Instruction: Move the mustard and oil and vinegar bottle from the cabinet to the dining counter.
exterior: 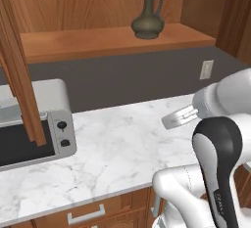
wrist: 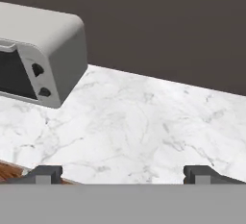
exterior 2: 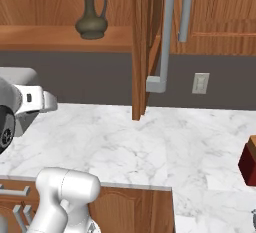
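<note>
The gripper [wrist: 123, 172] hangs over the marble worktop [wrist: 144, 131], its two finger tips spread wide with nothing between them. At ten o'clock from it sits the toaster oven [wrist: 41, 55], two dark knobs on its face, no lettering legible. Up at twelve o'clock the oil and vinegar bottle [exterior: 147, 14] stands upright on the cabinet [exterior: 112, 41] shelf. The right base view adds a wall socket [exterior 2: 200, 83] and a dark red box [exterior 2: 248, 163].

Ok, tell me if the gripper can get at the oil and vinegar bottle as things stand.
Probably yes. The oil and vinegar bottle stands alone on the open cabinet shelf with its door swung aside. The gripper is open, low over the marble worktop, and must rise first.
</note>
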Robot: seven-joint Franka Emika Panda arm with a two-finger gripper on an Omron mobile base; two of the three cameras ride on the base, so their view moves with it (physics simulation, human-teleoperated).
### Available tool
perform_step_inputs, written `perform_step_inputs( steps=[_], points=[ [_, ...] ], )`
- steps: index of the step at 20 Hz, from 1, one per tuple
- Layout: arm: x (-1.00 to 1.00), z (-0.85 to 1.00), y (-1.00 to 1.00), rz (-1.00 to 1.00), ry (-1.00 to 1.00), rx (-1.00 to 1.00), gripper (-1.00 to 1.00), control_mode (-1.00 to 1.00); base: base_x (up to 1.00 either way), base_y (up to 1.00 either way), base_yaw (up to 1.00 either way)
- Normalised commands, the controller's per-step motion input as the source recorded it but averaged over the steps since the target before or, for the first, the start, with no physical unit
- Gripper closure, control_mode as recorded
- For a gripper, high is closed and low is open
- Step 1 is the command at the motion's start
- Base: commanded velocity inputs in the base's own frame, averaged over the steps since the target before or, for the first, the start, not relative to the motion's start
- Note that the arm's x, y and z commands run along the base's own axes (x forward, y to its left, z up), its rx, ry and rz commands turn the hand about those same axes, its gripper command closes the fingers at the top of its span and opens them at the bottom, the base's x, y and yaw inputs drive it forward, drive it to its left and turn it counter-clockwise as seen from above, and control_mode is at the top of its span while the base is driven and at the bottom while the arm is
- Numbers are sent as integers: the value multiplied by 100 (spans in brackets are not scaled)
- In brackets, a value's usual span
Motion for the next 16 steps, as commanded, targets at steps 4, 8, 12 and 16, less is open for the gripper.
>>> perform_step_inputs(
  steps=[4, 8, 12, 16],
  points=[
    [0, 38, 5, -27, -8, -4, -100, -100, 0, 0, 0],
    [5, 40, 0, -25, -1, 2, -100, -100, 0, 0, 0],
    [6, 44, -1, -21, -3, 8, -100, -100, 0, 0, 0],
    [0, 41, -9, -13, -2, 10, -100, -100, 0, 0, 0]
  ],
)
